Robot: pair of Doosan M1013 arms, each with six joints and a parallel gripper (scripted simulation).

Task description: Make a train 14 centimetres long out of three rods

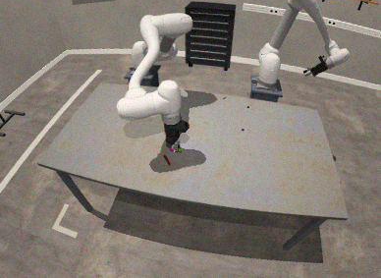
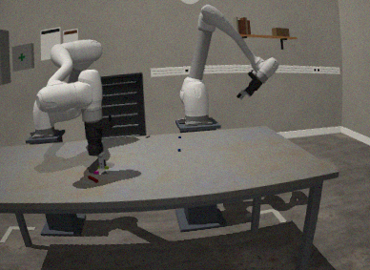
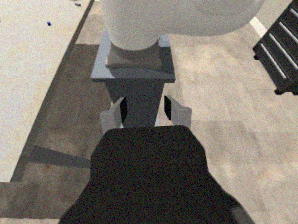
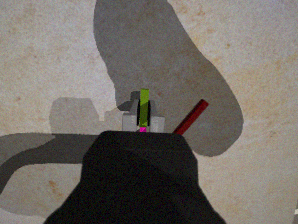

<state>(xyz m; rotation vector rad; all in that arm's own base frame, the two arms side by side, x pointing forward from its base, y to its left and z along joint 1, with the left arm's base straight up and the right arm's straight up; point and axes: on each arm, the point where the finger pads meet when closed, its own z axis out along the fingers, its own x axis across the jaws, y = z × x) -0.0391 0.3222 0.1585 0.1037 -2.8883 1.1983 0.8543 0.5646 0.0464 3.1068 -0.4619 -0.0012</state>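
The right gripper (image 1: 177,146) (image 2: 102,167) (image 4: 144,115) is shut on a lime rod (image 1: 180,150) (image 2: 106,168) (image 4: 144,94), low over the table; the gap beneath it is hard to tell. A magenta rod (image 1: 172,149) (image 2: 96,173) (image 4: 143,130) shows beside the fingers, mostly hidden by the gripper in the right wrist view. A red rod (image 1: 167,160) (image 2: 92,178) (image 4: 191,117) lies flat on the table, at an angle to the lime rod. The left gripper (image 1: 307,72) (image 2: 241,94) (image 3: 145,108) is open and empty, high beyond the table.
Two small blue rods (image 1: 248,107) (image 1: 243,130) (image 2: 179,137) (image 2: 179,150) lie apart on the table (image 1: 275,173) (image 2: 229,168), toward the left arm's base. A small dark piece (image 1: 224,97) (image 2: 148,136) lies at the table's back edge. The right arm stands over the table's back.
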